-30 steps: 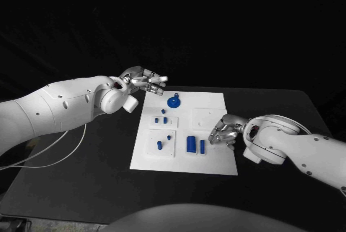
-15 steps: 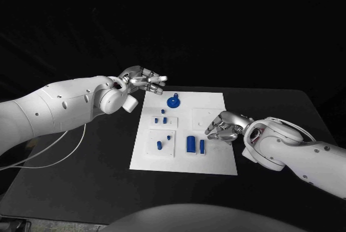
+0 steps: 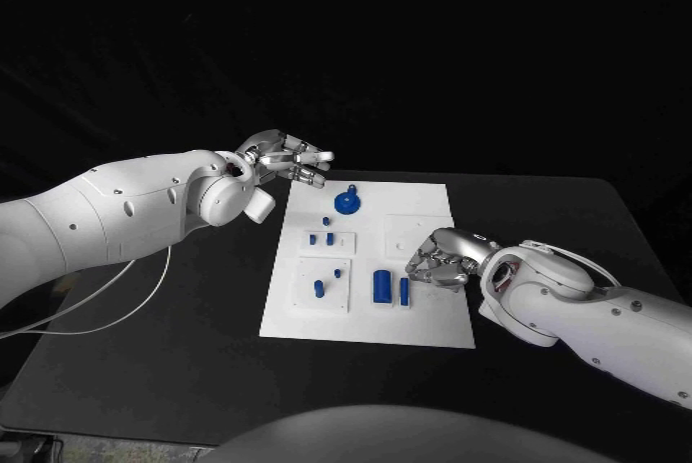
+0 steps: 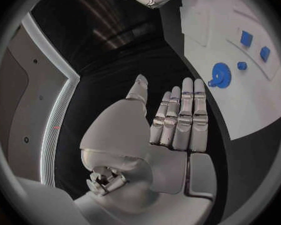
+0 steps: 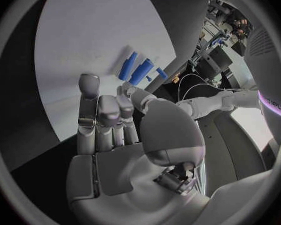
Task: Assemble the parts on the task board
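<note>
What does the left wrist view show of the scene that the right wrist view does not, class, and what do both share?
Left wrist view alone: the left hand from behind, open with straight fingers off the board's edge, and the blue gear-shaped part lying on the board. Right wrist view alone: the right hand from behind, fingers curled in near the two long blue parts lying side by side. Both share the white task board and the black table, and in each the hand holds nothing.
</note>
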`<state>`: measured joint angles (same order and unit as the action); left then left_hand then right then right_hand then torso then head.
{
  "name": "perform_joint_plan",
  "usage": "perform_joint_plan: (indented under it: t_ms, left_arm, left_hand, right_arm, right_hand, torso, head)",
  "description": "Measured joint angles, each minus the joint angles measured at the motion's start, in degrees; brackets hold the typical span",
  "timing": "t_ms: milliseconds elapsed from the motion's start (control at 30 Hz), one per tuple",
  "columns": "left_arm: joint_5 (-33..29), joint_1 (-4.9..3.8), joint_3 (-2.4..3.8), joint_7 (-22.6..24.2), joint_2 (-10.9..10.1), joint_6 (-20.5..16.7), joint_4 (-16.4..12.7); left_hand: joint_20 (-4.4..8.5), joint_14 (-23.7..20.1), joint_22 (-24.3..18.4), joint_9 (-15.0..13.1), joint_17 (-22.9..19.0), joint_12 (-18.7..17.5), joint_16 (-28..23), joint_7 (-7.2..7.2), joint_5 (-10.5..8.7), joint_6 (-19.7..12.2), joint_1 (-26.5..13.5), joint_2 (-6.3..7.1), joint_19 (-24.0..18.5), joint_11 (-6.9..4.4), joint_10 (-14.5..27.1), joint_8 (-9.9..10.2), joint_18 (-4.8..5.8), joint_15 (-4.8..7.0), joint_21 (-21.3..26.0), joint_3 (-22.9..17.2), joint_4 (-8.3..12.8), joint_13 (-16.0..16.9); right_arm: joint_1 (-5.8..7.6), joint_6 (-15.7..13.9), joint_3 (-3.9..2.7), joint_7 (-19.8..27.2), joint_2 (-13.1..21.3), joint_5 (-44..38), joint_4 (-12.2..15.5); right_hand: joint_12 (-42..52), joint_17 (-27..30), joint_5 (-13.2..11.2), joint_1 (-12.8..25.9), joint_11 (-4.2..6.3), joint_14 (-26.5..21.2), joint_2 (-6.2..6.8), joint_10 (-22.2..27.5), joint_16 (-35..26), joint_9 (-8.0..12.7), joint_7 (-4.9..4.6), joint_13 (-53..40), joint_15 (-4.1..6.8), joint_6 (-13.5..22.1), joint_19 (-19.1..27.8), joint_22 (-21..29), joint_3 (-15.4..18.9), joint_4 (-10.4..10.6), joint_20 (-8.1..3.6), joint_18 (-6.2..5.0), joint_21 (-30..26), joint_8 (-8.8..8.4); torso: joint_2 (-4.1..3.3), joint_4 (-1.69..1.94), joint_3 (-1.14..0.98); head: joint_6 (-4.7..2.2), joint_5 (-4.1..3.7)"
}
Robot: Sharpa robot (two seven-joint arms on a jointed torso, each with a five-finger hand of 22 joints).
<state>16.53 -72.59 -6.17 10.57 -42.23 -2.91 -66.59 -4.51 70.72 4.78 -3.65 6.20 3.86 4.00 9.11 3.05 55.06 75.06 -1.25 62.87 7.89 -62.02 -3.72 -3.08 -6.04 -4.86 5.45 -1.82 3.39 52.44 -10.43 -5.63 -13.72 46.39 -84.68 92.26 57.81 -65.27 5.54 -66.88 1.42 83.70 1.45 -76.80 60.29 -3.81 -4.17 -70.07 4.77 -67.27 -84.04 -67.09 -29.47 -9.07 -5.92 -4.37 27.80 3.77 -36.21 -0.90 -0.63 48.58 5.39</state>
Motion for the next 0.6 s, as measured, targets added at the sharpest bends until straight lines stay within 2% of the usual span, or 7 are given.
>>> perform_joint_plan:
  t_ms: [167, 600]
  left_arm:
    - [0.09, 0.0, 0.0, -0.04, 0.0, -0.05, 0.01]
    - [0.22, 0.0, 0.0, -0.14, 0.0, -0.1, 0.01]
  left_hand:
    - [0.0, 0.0, 0.0, 0.0, 0.09, 0.0, 0.0, 0.0, 0.0, 0.0, 0.0, 0.0, 0.0, 0.0, 0.0, 0.0, 0.0, 0.0, 0.0, 0.3, 0.33, 0.0]
    - [0.0, 0.0, 0.0, 0.0, 0.08, 0.0, 0.0, 0.0, 0.0, 0.0, 0.23, -0.22, 0.0, 0.0, 0.0, 0.0, 0.0, 0.0, 0.0, 0.3, 0.33, 0.0]
  right_arm:
    - [-0.29, -0.38, 0.01, 0.0, -0.48, -1.19, -0.43]
    - [-0.64, -1.02, 0.01, -0.06, -0.93, -3.03, -0.68]
  right_hand:
    - [0.27, 0.03, 0.24, 0.56, 0.0, 0.0, 0.54, 0.0, 0.0, 0.0, 0.02, 0.0, 0.0, 0.41, 0.0, -0.13, -2.29, 1.01, 0.0, 0.0, 0.0, 0.0]
    - [0.27, 0.1, 0.24, 1.28, -0.2, 0.0, 0.36, -0.2, 0.27, -0.01, 0.21, -0.06, 0.0, 0.22, 0.0, -0.19, -2.67, 1.25, 0.0, 0.0, 0.0, 0.0]
  torso:
    - [0.0, 0.01, 0.01]
    - [0.0, -0.01, -0.01]
  head:
    - [0.05, 0.05]
    - [0.14, 0.14]
